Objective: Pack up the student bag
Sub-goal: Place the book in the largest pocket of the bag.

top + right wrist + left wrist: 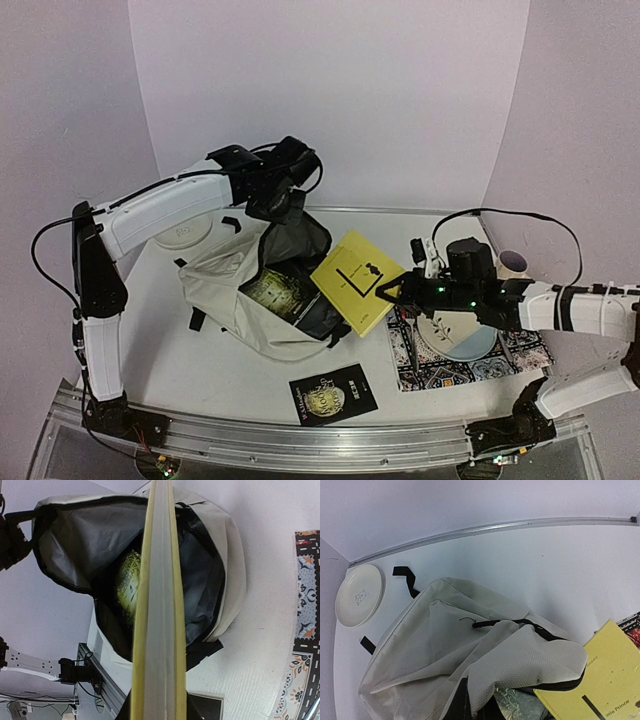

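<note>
Left pincer (278, 205) is closed tight on the raised rim of the student bag (225, 290), at the bag's 12 o'clock edge in the top view. It holds the dark-lined mouth up and open. Its fingertips show at the bottom of its own wrist view.

Right pincer (395, 290) is clamped, jaws narrowly apart, on the 3 o'clock corner of a yellow book (352, 280). The book's far corner hangs over the bag's mouth, and the right wrist view shows the book edge-on, pointing into the opening.

From the right pincer the bag lies at 9 o'clock, near. A dark book with gold print (280, 292) sits inside it. Another black book (332, 393) lies on the table at the bag's 5 o'clock. A patterned mat (520, 350) lies under the right arm.
</note>
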Controlling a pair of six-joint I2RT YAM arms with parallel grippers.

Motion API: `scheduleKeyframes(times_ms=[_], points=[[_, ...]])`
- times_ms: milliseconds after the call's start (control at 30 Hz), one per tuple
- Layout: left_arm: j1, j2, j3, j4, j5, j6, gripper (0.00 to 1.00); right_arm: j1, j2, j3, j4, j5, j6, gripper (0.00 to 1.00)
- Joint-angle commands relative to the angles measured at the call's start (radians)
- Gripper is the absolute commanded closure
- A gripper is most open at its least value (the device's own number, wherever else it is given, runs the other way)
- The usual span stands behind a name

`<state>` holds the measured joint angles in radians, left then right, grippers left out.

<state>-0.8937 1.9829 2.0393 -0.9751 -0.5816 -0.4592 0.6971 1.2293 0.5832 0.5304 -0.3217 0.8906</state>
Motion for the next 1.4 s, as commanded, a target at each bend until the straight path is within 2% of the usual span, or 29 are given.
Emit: scheduleKeyframes(times_ms=[0, 167, 500, 1000, 1267, 1367], points=[[0.033, -0.005, 0.058, 0.123, 0.077, 0.014, 1.00, 0.008, -0.013, 0.078, 0.193, -0.088, 0.030, 1.00], [0.033, -0.031, 0.031, 0.154, 0.128, 0.001, 1.00, 0.012, 0.012, 0.088, 0.220, -0.131, 0.055, 1.00], [0.033, -0.135, -0.088, 0.240, 0.234, -0.028, 1.00, 0.093, 0.203, 0.170, 0.333, -0.176, 0.110, 1.00], [0.030, -0.327, -0.371, 0.489, 0.560, -0.037, 1.00, 0.118, 0.556, 0.378, 0.411, -0.210, 0.239, 1.00], [0.026, -0.421, -0.497, 0.533, 0.622, -0.050, 1.00, 0.118, 0.736, 0.597, 0.317, -0.196, 0.226, 0.99], [0.025, -0.453, -0.531, 0.542, 0.615, -0.056, 1.00, 0.120, 0.783, 0.663, 0.248, -0.162, 0.200, 0.90]])
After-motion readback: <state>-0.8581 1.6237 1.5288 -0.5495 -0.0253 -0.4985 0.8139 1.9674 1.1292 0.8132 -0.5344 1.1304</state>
